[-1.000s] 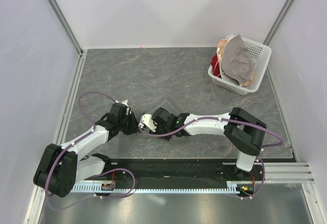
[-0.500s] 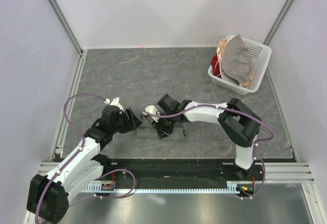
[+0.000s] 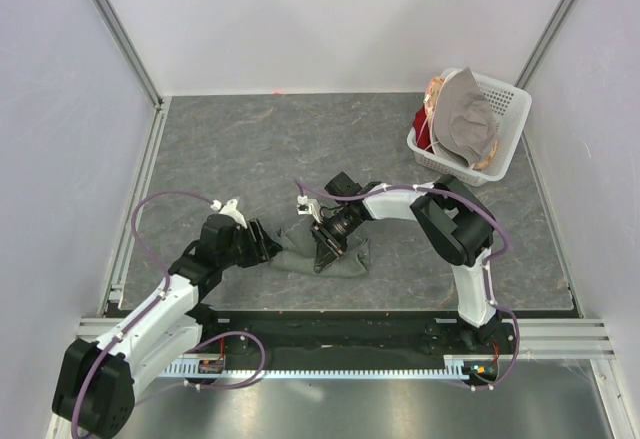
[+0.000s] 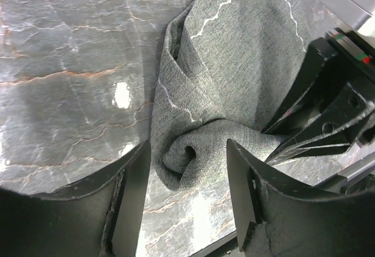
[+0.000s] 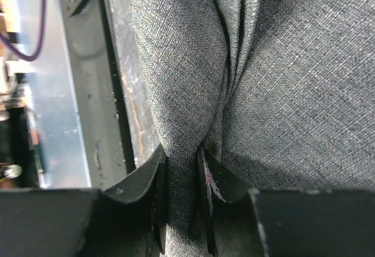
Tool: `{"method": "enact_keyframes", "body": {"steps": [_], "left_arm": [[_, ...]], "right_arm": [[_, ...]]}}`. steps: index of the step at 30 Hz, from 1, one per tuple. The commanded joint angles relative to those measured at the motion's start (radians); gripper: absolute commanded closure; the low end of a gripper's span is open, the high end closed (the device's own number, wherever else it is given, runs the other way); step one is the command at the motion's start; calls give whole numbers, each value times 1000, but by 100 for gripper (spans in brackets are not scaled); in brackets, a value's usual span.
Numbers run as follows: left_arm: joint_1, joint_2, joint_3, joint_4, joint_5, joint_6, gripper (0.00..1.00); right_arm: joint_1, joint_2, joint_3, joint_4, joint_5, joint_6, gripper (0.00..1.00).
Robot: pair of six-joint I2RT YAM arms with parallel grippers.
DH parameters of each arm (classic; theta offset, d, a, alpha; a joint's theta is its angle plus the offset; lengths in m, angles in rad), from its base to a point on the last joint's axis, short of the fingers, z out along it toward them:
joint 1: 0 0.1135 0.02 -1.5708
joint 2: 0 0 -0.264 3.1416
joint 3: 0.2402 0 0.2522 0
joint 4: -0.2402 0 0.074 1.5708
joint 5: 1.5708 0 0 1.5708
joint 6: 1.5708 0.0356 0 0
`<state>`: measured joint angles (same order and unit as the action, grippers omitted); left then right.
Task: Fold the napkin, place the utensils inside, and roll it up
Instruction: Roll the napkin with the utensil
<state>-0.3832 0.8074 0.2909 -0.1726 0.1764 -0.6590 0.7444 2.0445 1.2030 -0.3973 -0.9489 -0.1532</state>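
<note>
The napkin [image 3: 348,259] lies as a dark grey-green rolled, bunched bundle near the table's front middle. In the left wrist view its coiled end [image 4: 193,151] sits just ahead of my left gripper [image 4: 186,148], whose jaws stand open on either side without touching it. In the top view the left gripper [image 3: 268,247] is at the bundle's left end. My right gripper [image 3: 323,249] comes down on the bundle from behind. In the right wrist view that gripper [image 5: 181,156] is shut on a ridge of napkin [image 5: 193,81]. The utensils are hidden.
A white basket [image 3: 505,109] with a paler grey-beige cloth [image 3: 468,119] and red and orange items stands at the back right. The black rail [image 3: 350,334] and the arm bases run along the near edge. The grey walls [image 3: 60,109] close in the sides.
My left gripper has opened, let go of the napkin and risen a little. The right arm has folded in, and the bundle now shows on the table.
</note>
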Motion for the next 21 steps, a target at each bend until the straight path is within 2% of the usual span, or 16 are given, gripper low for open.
{"method": "enact_keyframes", "body": {"steps": [1,7,10,14,16,19,21], "left_arm": [[0,22,-28,128,43,32,41],[0,79,-45,202,61,27,49],[1,110,-49,235,64,22,57],[0,153,-41,251,58,16,77],[0,185,-30,249,57,15,84],[1,219,-6,208,29,3,97],[0,240,10,179,17,1,98]], "right_arm": [[-11,65,7,-64,-24,-20,75],[-17,88,20,-72,-37,-22,75],[-22,89,21,-72,-40,-22,75],[-25,80,21,-72,-25,-17,74],[-25,69,20,-74,-8,-9,74],[-25,27,13,-72,61,23,65],[-25,0,3,-68,120,50,53]]}}
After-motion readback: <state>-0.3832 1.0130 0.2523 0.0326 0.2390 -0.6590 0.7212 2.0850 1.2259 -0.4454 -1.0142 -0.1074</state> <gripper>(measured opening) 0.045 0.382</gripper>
